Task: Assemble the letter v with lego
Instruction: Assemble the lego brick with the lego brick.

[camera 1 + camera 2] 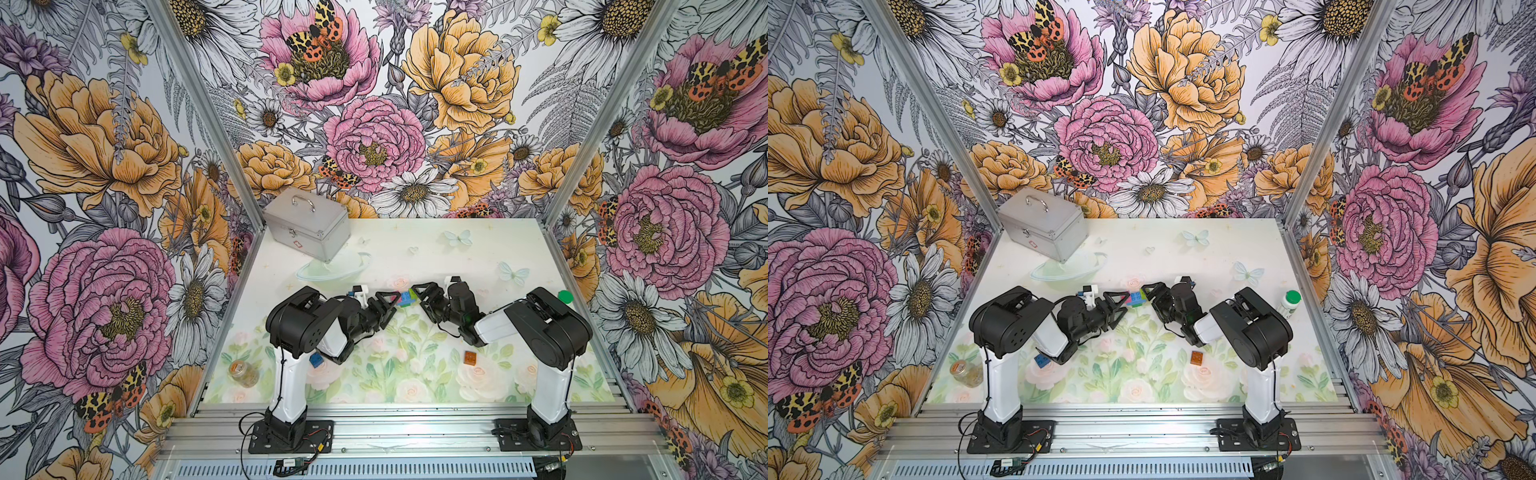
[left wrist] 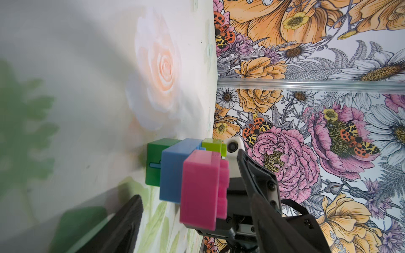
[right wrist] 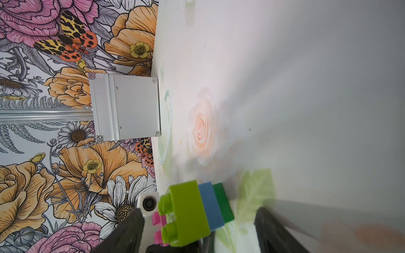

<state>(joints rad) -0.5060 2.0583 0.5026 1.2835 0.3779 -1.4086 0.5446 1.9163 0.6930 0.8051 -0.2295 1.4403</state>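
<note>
The half-built letter v (image 1: 405,298) is standing mid-worktop (image 1: 457,257), its dark-green tip (image 2: 153,162) down, the light-blue bar (image 2: 173,173) across it, and a pink brick (image 2: 201,188) and lime brick (image 2: 211,145) on top. The left tool (image 1: 394,307) and right tool (image 1: 420,300) are flanking it. Each is showing a gap at the bricks, so both look released, probably lining it up. The orange brick (image 1: 470,357) and dark-blue brick (image 1: 316,360) are lying loose nearer the front, likely waiting as arm tops.

Floral table (image 1: 415,249) with metal case (image 1: 307,224), jar (image 1: 244,372), bottle (image 1: 1289,303), orange brick (image 1: 470,357), blue brick (image 1: 316,360)
</note>
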